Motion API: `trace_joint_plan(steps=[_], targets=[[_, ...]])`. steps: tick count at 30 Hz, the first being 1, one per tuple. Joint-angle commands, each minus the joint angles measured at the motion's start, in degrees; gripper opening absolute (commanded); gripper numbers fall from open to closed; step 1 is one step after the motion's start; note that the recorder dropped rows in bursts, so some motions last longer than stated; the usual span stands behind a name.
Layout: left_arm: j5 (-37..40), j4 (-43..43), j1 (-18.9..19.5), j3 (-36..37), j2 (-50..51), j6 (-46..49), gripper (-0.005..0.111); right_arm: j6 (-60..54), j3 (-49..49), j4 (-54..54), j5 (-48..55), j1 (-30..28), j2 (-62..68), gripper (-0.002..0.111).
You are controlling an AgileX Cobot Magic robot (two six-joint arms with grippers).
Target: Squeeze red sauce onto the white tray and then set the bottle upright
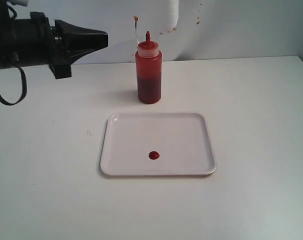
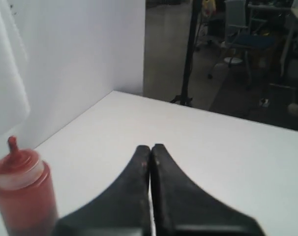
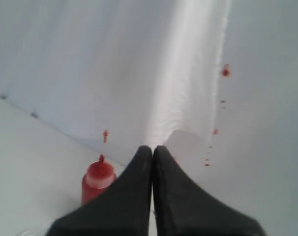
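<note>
Left gripper (image 1: 102,38) is seen pressed shut on nothing, jaws meeting tip to tip, held in the air beyond the far left corner of the white tray (image 1: 186,135). Right gripper (image 3: 152,148) is likewise closed and empty in its wrist view; it is not caught by the exterior view. One small, glossy, dark red blob of red sauce (image 1: 153,155) is carried by the tray, towards its near edge. Just beyond the tray's far edge the bottle (image 1: 148,75) is stood upright on the table (image 1: 256,100). Dark red sauce is shown through its translucent wall, its nozzle is stained red, and its thin cap tether is raised above. Bottle and left gripper are seen apart, untouching.
</note>
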Motion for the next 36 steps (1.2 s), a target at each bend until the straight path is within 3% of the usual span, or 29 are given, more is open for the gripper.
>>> trace_joint_plan(steps=[1,6,9,12,14,20,27,36], targets=[[-3.37,1.07,0.01,-0.08,-4.7,-8.1,0.0,-4.3,13.61,10.53,-16.38,-0.17,-12.31,0.0],[-2.2,0.45,0.01,3.52,-8.76,-11.87,0.0,-4.3,26.28,9.36,-19.71,-0.17,-24.5,0.0],[3.48,-2.61,0.01,10.83,-13.11,-11.76,0.0,-4.3,34.48,7.97,-18.79,-0.17,-32.8,0.0],[4.22,-6.05,0.01,16.54,-17.19,-12.48,0.0,-2.21,39.63,8.08,-18.21,-0.17,-37.74,0.0],[0.93,-6.64,0.01,21.4,-23.07,-13.45,0.0,-0.39,42.8,8.08,-16.79,-0.17,-41.29,0.0],[0.45,-6.75,0.01,31.55,-46.38,-13.43,0.0,-0.39,43.53,8.05,-17.21,-0.17,-42.91,0.0],[-4.6,-4.26,0.01,32.85,-65.4,-13.43,0.0,-0.39,43.53,8.05,-17.21,-0.17,-42.91,0.0],[-8.64,-4.15,0.01,32.85,-77.94,-13.21,0.0,-0.39,43.53,8.05,-17.21,-0.17,-42.91,0.0]])
